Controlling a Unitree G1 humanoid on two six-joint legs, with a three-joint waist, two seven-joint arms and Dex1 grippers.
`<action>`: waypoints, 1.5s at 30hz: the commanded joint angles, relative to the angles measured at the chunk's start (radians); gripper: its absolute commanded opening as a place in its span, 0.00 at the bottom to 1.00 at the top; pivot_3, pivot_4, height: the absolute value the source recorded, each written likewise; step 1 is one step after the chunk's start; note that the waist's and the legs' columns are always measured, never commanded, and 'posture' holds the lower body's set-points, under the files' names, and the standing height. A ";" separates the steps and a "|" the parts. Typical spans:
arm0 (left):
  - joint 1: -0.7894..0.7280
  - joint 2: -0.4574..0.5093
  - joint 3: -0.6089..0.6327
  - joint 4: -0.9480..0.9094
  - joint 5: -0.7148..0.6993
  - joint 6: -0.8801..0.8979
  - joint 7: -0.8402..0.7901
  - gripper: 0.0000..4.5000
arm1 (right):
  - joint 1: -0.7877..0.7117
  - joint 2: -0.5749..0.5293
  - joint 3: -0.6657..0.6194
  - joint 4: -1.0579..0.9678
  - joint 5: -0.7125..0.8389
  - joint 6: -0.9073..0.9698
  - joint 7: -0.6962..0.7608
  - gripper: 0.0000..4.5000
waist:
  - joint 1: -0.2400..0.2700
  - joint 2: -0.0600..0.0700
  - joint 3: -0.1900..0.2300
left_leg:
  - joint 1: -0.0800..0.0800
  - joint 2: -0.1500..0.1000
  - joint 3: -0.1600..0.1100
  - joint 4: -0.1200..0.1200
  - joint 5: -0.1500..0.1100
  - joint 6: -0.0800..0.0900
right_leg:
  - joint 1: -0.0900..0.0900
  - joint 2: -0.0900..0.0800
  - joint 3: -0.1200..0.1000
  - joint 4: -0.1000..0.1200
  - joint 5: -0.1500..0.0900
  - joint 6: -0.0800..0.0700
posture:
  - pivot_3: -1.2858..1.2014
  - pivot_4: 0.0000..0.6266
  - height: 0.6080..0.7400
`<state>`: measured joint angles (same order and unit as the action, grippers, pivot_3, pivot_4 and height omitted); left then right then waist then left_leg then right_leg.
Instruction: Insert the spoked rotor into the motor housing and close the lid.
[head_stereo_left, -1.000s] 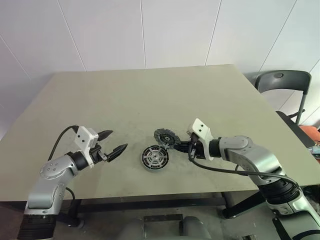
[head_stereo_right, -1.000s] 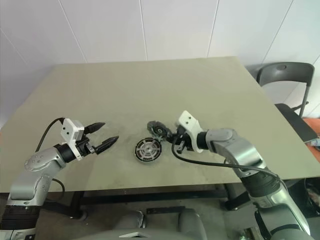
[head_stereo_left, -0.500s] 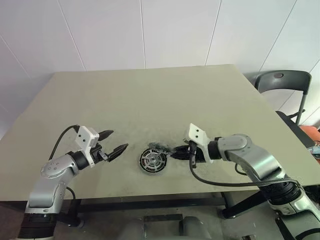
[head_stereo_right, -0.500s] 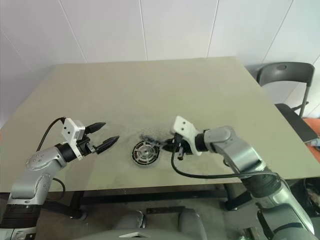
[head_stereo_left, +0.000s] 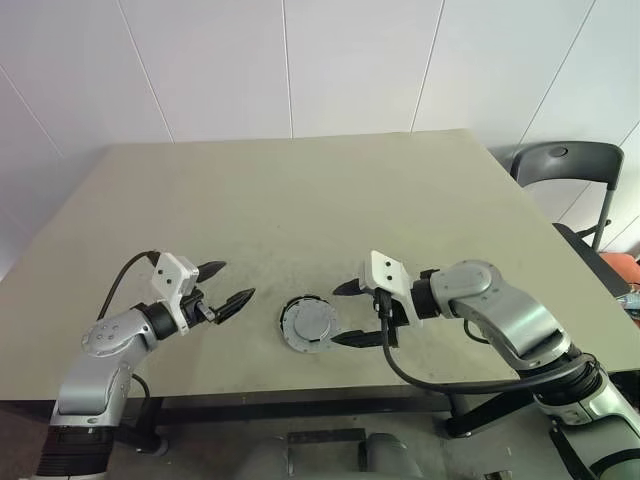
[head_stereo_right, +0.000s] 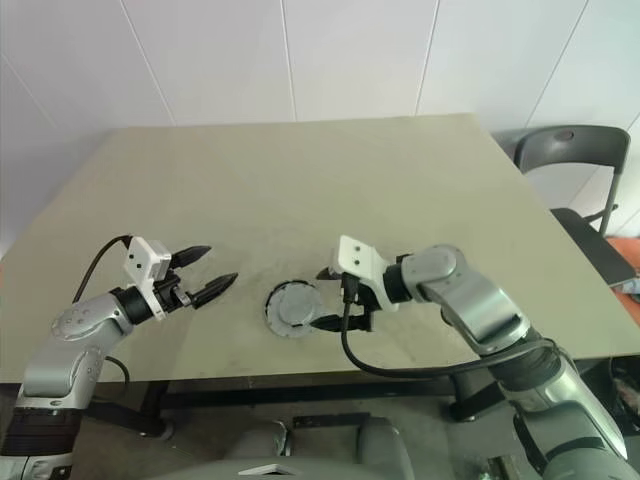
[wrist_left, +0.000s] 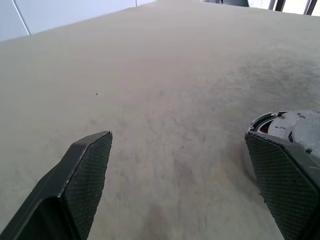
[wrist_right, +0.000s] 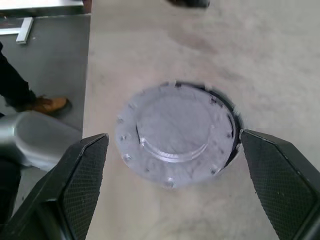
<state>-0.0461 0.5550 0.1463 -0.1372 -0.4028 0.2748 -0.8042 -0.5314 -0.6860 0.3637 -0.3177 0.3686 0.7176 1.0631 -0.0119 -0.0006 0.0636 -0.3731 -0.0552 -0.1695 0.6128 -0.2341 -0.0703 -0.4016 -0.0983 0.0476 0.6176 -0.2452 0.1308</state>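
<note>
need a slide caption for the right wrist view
Open right gripper hovering over the grey lid seated on the motor housing.

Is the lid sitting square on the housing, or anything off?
The lid sits slightly off-centre on the motor housing: a dark crescent of housing rim shows along one side only. Right gripper is open, clear of it.

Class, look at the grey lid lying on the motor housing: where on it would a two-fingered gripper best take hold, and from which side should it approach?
Grip the lid by opposite points of its outer rim, coming from above. It lies flat on the motor housing, so only the thin round edge offers two opposed faces. Its raised centre looks too shallow to pinch. The right gripper hangs open beside it, probably best placed.
</note>
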 joint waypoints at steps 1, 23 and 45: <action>-0.016 0.004 0.002 -0.009 0.000 -0.010 -0.001 1.00 | -0.041 0.028 -0.054 -0.003 0.050 0.028 0.006 0.99 | 0.000 0.000 0.000 | 0.000 0.000 0.000 0.000 0.000 0.000 | 0.000 0.000 0.000 0.000 0.000 0.000 | 0.52 0.00 1.00; 0.203 0.097 0.019 -0.184 -0.202 0.056 -0.240 1.00 | -0.183 0.187 0.152 0.474 -0.238 -0.498 0.254 0.99 | -0.008 0.001 0.000 | 0.001 0.001 0.000 0.000 0.000 0.000 | 0.000 0.001 0.000 0.002 0.001 -0.002 | 0.52 0.00 1.00; 0.202 0.076 0.058 0.033 -0.133 -0.230 -0.368 1.00 | -0.201 0.296 0.130 0.621 -0.306 -0.511 0.265 0.73 | -0.007 0.001 0.000 | 0.004 0.001 0.000 0.000 0.000 0.000 | 0.000 0.001 0.001 0.007 0.002 -0.003 | 0.52 0.00 1.00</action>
<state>0.1616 0.6233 0.1815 -0.0974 -0.5279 0.0662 -1.1610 -0.7058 -0.4002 0.5126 0.3088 0.0575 0.1933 1.3246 -0.0193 0.0004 0.0634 -0.3692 -0.0544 -0.1695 0.6130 -0.2338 -0.0706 -0.4019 -0.0970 0.0484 0.6248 -0.2433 0.1282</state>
